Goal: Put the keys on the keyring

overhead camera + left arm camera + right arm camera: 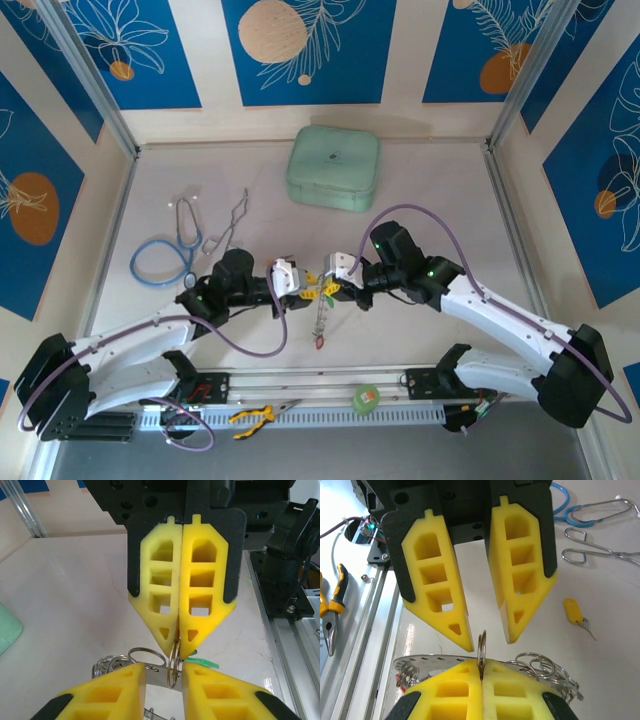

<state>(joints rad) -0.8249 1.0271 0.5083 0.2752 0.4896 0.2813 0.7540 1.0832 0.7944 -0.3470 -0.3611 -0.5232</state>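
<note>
At the middle of the table (440, 210) the two arms meet tip to tip. The left arm (140, 345) reaches in from 8 o'clock and the right arm (500, 310) from 4 o'clock, and their wrists are bent so the grippers face each other along the 9-to-3 line. The right gripper (178, 640) is clamped tight, its yellow fingers pressed flat together on one loop of the keyring (540, 666). That loop stands on edge, upright between the pads. The left gripper (488, 636) has its fingers parted with a clear gap, one to each side of the same loop, and it grips nothing. In the top external view the keyring's long axis runs from 12 to 6 o'clock, trailing from the fingertips toward the arm bases, with a red key (319, 342) at its 6 o'clock end. A green sliver (202, 661) pokes out just beside the right fingertips; whether it is a key head cannot be told. A yellow key (573, 611) lies alone on the table, apart from the keyring. In the right wrist view its head points toward 11 o'clock and its blade toward 5 o'clock.
</note>
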